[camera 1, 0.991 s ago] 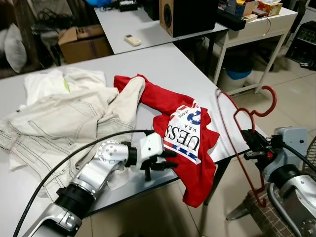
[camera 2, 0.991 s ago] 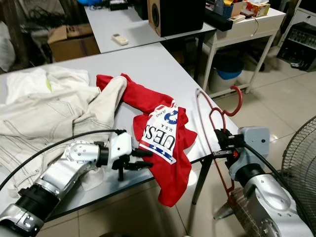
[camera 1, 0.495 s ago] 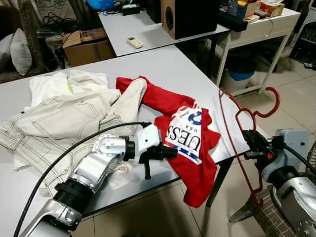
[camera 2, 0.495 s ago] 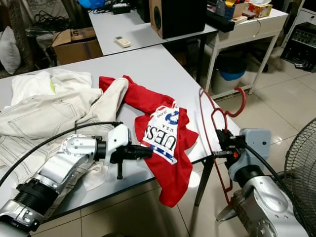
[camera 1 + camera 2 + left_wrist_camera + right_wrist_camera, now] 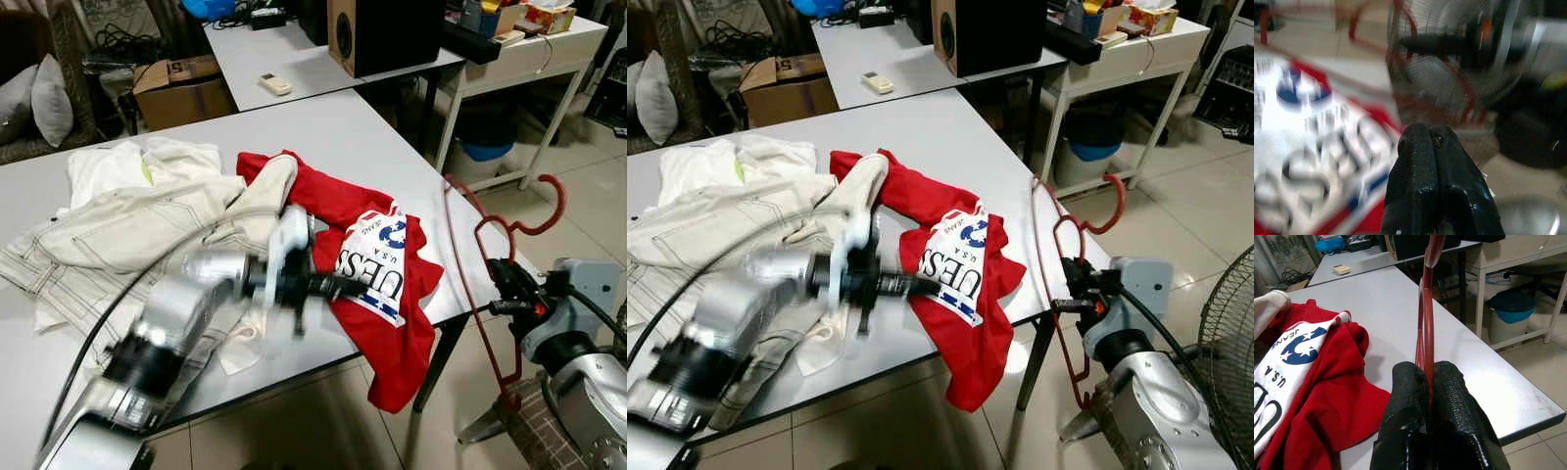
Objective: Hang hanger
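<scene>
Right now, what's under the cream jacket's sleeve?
The red shirt runs under the cream jacket sleeve; its covered part is hidden. Both lie on the grey table.

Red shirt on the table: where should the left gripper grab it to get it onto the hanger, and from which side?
Judging by how it lies, grip the red shirt at its upper bunched edge near the cream trousers, coming from above; the lower end drapes off the table edge.

Bright even light, left arm (image 5: 176,323) motion-blurred
</scene>
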### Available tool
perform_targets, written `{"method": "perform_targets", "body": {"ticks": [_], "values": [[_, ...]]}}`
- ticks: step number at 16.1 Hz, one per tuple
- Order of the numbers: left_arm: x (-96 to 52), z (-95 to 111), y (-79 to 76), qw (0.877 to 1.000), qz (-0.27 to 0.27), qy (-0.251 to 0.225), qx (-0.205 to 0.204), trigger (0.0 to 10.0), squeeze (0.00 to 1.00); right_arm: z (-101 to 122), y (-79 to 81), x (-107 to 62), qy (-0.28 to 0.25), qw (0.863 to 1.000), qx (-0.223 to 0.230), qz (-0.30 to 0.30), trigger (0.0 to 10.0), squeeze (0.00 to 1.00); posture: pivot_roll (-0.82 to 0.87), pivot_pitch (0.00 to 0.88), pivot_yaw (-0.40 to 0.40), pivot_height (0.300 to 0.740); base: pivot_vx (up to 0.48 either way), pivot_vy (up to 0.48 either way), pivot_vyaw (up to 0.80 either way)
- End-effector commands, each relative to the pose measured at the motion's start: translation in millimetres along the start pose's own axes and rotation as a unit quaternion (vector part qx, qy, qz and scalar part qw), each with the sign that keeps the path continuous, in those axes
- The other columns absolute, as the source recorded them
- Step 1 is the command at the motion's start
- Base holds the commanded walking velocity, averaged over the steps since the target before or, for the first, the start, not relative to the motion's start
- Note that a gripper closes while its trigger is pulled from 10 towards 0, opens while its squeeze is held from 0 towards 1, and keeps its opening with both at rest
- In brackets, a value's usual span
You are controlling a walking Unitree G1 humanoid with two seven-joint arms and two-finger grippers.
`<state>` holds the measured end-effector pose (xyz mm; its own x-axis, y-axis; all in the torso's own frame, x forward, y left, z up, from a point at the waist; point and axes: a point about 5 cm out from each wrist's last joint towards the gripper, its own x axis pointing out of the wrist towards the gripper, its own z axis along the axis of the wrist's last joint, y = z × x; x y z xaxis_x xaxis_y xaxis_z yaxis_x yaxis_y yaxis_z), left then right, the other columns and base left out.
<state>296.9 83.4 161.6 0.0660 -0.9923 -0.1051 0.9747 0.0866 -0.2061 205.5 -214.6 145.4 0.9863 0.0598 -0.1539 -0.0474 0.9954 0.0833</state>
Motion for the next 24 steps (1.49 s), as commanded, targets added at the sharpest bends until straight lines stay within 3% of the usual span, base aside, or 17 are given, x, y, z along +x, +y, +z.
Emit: {"method": "perform_targets", "body": {"ticks": [1, 3, 5, 6, 7, 8, 9, 10, 11, 12, 15, 20, 24], "values": [[-1.7, 19, 6.2, 0.997, 0.015, -0.057, -0.041, 0.0, 0.00, 2, -0.1, -0.8, -0.008, 1.000, 0.005, -0.001, 10.0, 0.00, -0.07, 0.011, 0.119, 0.740, 0.000, 0.000, 0.00], [1.1, 53, 13.3, 0.977, 0.018, -0.169, -0.127, 0.0, 0.00, 6, -2.5, 0.3, -0.021, 1.000, 0.014, -0.013, 10.0, 0.00, -0.07, 0.007, 0.130, 0.740, 0.000, 0.000, 0.00], [2.4, 59, 18.4, 0.968, 0.033, -0.184, -0.167, 0.0, 0.00, 6, -4.8, 0.2, -0.025, 0.999, 0.023, -0.024, 10.0, 0.00, -0.07, 0.005, 0.136, 0.740, 0.000, 0.000, 0.00], [4.0, 50, 23.3, 0.979, 0.075, -0.139, -0.127, 0.0, 0.00, 4, -3.6, -0.1, -0.022, 0.999, 0.020, -0.025, 10.0, 0.00, -0.07, 0.004, 0.140, 0.740, 0.000, 0.000, 0.00], [1.0, 40, 22.5, 0.991, 0.094, -0.089, -0.036, 0.0, 0.00, 3, -1.3, -0.7, -0.022, 0.999, 0.012, -0.021, 10.0, 0.00, -0.08, 0.003, 0.153, 0.740, 0.000, 0.000, 0.00], [-4.0, 34, 17.1, 0.994, 0.087, -0.061, 0.026, 1.3, 0.00, 3, 0.0, -1.8, -0.023, 1.000, 0.006, -0.020, 10.0, 0.00, -0.08, 0.000, 0.157, 0.740, 0.000, 0.000, 0.00], [-5.0, 33, 16.0, 0.994, 0.087, -0.055, 0.027, 1.3, 0.00, 3, -0.1, -2.0, -0.023, 1.000, 0.005, -0.020, 10.0, 0.00, -0.08, 0.000, 0.157, 0.740, 0.000, 0.000, 0.00], [-7.4, 28, 11.2, 0.994, 0.081, -0.039, 0.056, 10.0, 0.00, 3, -1.7, -3.2, -0.022, 1.000, 0.005, -0.021, 10.0, 0.00, -0.08, 0.000, 0.144, 0.740, 0.000, 0.000, 0.00], [-7.5, 25, 7.1, 0.995, 0.070, -0.040, 0.063, 10.0, 0.00, 3, -2.2, -3.3, -0.019, 1.000, 0.004, -0.020, 10.0, 0.00, -0.08, 0.000, 0.134, 0.740, 0.000, 0.000, 0.00], [-6.4, 22, 0.8, 0.995, 0.048, -0.037, 0.082, 10.0, 1.00, 2, -2.1, -2.7, -0.015, 1.000, 0.002, -0.016, 10.0, 0.00, -0.08, 0.000, 0.126, 0.740, 0.000, 0.000, 0.00], [-3.6, 0, -12.0, 0.986, -0.001, 0.029, 0.163, 10.0, 1.00, 3, -0.6, 0.8, -0.011, 1.000, -0.005, -0.004, 10.0, 0.00, -0.08, 0.000, 0.110, 0.740, 0.000, 0.000, 0.00], [-1.8, -23, -19.7, 0.978, -0.034, 0.089, 0.185, 10.0, 1.00, 0, 5.6, 1.5, -0.005, 1.000, -0.002, 0.012, 10.0, 0.00, -0.08, 0.000, 0.108, 0.740, 0.000, 0.000, 0.00], [-0.9, -33, -18.5, 0.976, -0.030, 0.103, 0.191, 10.0, 1.00, -1, 7.4, 1.0, -0.004, 1.000, -0.001, 0.015, 10.0, 0.00, -0.08, 0.000, 0.103, 0.740, 0.000, 0.000, 0.00]]}}
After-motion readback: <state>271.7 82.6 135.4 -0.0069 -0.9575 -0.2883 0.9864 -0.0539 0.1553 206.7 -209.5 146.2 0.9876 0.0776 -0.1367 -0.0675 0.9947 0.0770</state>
